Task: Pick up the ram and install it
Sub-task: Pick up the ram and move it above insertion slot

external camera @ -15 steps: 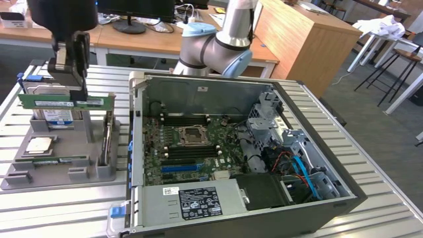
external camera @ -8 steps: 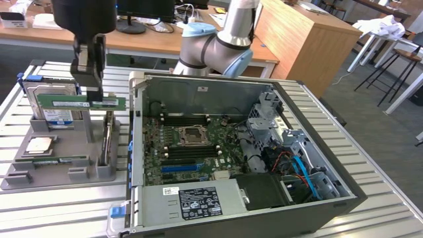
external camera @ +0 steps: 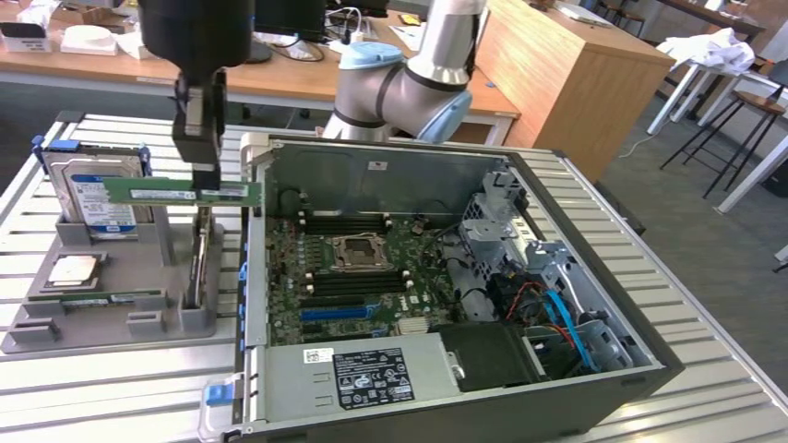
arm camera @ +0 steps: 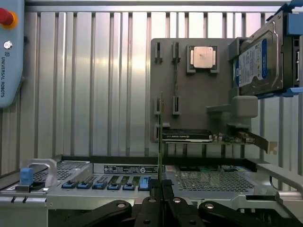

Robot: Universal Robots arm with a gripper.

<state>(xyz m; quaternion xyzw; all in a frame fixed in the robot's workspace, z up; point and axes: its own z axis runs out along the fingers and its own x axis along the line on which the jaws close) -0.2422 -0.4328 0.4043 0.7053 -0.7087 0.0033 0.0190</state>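
The end effector point(external camera: 205, 173) is gripping the ram point(external camera: 148, 191), jaws closed on its upper edge, and is holding it level and on edge above the grey holder point(external camera: 154, 251), beside the open computer case point(external camera: 369, 180); this orientation is probably presenting the contact edge downward for a slot

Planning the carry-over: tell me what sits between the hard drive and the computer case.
In the exterior view, the ram, clamped in the gripper, hangs between the hard drive and the computer case, above the gray holder.
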